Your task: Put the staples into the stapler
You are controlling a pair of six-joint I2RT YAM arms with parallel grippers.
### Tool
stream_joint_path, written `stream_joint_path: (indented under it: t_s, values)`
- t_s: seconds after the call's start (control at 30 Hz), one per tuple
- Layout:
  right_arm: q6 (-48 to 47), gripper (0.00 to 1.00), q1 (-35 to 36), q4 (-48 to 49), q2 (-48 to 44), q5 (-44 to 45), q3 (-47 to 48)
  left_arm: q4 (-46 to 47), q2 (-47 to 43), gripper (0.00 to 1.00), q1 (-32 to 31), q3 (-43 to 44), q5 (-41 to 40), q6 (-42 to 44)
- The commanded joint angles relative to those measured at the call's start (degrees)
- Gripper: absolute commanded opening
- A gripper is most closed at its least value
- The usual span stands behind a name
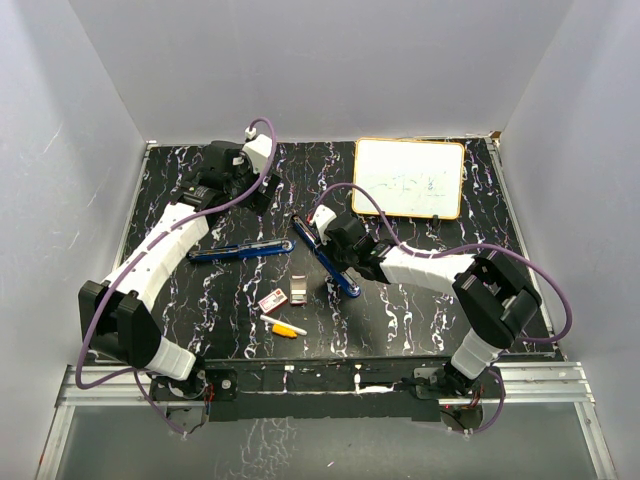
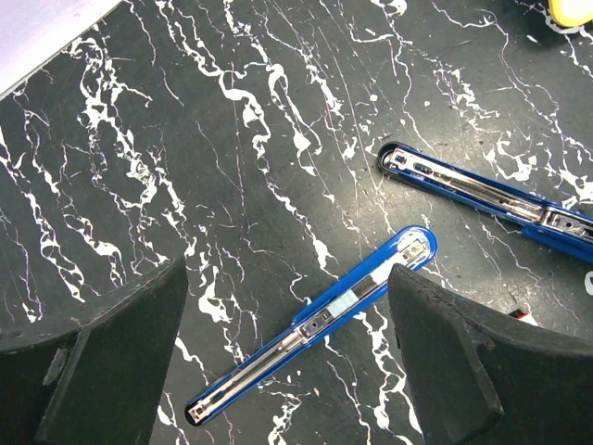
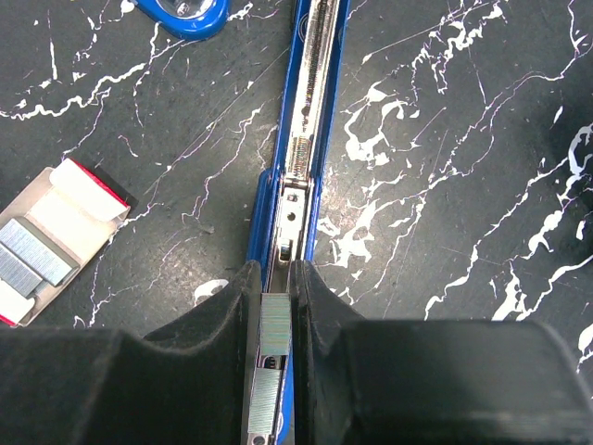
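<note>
Two blue staplers lie opened out: one at left centre and the other lying diagonally beside it. Both show in the left wrist view, the nearer and the farther. My right gripper is over the diagonal stapler, shut on a silvery staple strip held in line with the channel. A second strip lies in the channel below it. The red-and-white staple box lies open to the left, also in the top view. My left gripper is open and empty, above the table.
A second, closed staple box lies next to the open box. A yellow-and-white marker lies near the front edge. A whiteboard with a yellow rim lies at the back right. Grey walls enclose the table.
</note>
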Motion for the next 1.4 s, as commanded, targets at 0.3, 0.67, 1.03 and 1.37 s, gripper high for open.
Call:
stream_joint_path:
  t_s: [0.3, 0.67, 1.03, 1.37]
  values:
    - [-0.39, 0.08, -0.63, 2.19, 0.30, 0.24, 1.71, -0.02, -2.25, 0.88, 0.27, -0.64, 0.46, 0.37]
    - [-0.75, 0.08, -0.91, 3.45, -0.56, -0.79, 0.40, -0.01, -2.33, 0.88, 0.27, -0.55, 0.42, 0.38]
    - [-0.88, 0.08, -1.01, 3.70, -1.00, -1.18, -0.64, -0.10, -2.33, 0.88, 0.27, -0.38, 0.43, 0.50]
    - [-0.84, 0.08, -1.20, 3.63, -1.29, -1.51, -1.12, -0.11, -2.20, 0.88, 0.27, -0.30, 0.51, 0.45]
